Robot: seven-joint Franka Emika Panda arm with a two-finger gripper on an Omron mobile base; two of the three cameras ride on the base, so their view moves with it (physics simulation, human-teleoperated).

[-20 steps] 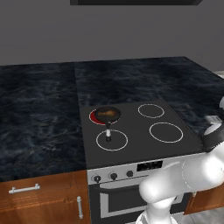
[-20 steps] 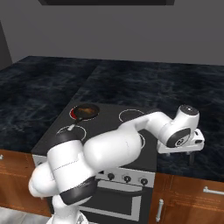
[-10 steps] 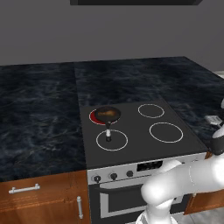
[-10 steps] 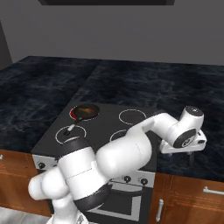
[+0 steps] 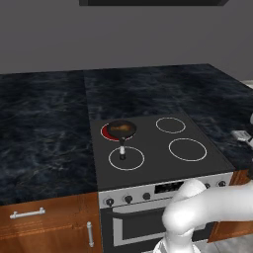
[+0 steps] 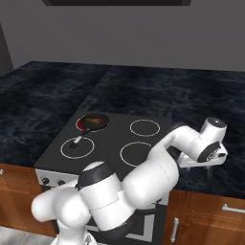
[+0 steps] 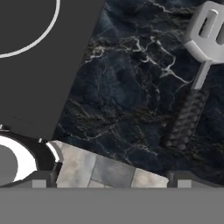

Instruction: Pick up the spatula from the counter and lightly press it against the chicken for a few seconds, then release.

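So the two-finger gripper is wide open right now. Its finger tips stand far apart with nothing between them. It hangs over the dark marbled stone counter, near the front edge and just off to the side of the flat black cooktop.

The silver slotted spatula with a dark ribbed handle lies flat on that counter. In the hand view it's ahead of the gripper and off toward one finger, with the handle end nearest that tip and the slotted head pointing away. No contact, and the jaws aren't around it. In the right base view the gripper sits low over the counter beside the stove.

The browned piece of chicken is in a small dark frying pan on the red-glowing back burner. That's well apart from the gripper, clear across the cooktop. The pan's handle points toward the front ring.
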